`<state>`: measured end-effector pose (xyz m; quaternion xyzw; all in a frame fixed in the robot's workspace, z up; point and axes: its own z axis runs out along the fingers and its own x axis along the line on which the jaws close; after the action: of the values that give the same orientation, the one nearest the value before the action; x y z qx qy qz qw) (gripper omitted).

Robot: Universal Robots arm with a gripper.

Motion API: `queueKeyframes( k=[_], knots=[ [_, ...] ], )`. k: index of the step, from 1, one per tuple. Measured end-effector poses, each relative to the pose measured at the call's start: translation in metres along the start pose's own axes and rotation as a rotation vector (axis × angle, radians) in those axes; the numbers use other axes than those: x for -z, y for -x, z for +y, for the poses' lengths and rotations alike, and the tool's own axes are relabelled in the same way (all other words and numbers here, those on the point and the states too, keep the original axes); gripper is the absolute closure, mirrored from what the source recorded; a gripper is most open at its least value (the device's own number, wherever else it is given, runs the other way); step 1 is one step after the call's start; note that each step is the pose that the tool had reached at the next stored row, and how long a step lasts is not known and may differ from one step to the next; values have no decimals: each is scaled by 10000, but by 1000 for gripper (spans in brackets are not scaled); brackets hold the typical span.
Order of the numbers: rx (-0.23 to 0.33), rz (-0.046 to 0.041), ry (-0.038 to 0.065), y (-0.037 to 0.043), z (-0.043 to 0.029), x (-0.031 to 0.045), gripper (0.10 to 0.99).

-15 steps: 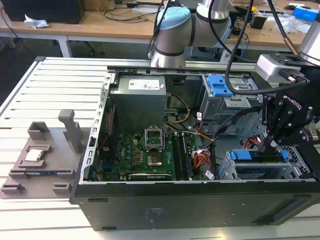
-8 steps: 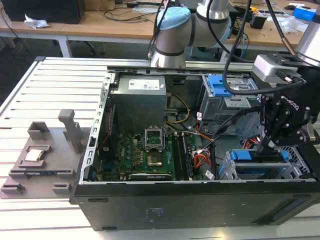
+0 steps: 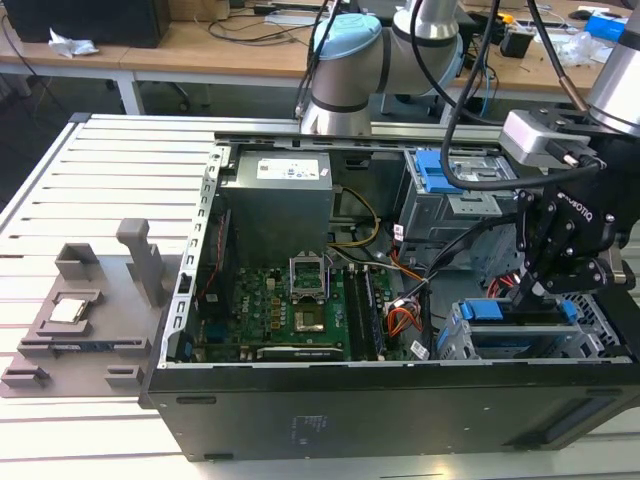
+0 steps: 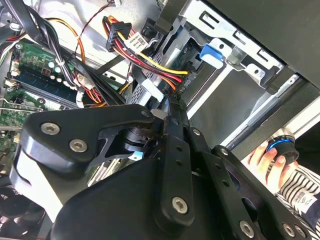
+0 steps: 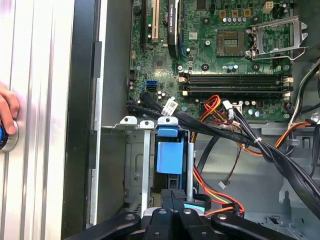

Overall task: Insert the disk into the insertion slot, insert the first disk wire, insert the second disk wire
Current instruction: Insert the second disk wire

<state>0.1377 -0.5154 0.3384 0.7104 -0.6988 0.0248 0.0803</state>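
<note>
Disk (image 3: 497, 311): stands on edge in the insertion slot (image 3: 478, 347) at the case corner on the exterior view's right. Its blue caddy end faces up, also visible in the first wrist view (image 5: 170, 156).
Seating: judging by the blue edge near the cage rim, mostly in. Can't tell if it's fully home.
Gripper (image 3: 530, 290): right over the caddy edge. In both wrist views (image 5: 173, 194) (image 4: 172, 107) the fingers sit pressed together with no gap. They grip nothing that shows, and the tips look to be at or on the caddy top.
Handling: probably a dense, rigid metal body that won't flex, but shock-sensitive, so no dropping or slamming.
Caddy: plastic frame, likely springy at the rails and smooth enough to slip under a pinch.
Where to hold: the long blue caddy edges or the top tab. Keep off the label face and the connector end.
Push: straight along the cage rails, since a tilt would probably bind on the perforated walls.
Wires: the red/yellow/black bundle (image 4: 145, 55) hangs loose just beside the cage, not plugged into the disk as far as I can see.
Writing: white lettering on the gripper body and a white label on the power supply (image 3: 280, 195); nothing I'd quote.
Other: a person's hand (image 5: 7, 107) rests on a blue knob outside the case wall.
</note>
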Motion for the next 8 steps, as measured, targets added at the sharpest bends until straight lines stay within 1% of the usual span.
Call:
queueKeyframes(
  k=[3, 6, 8],
  knots=[
    [0, 2, 0, 1, 0, -3, 980],
    [0, 9, 0, 3, -3, -21, 980],
    [-2, 3, 3, 4, -17, -34, 980]
  ],
)
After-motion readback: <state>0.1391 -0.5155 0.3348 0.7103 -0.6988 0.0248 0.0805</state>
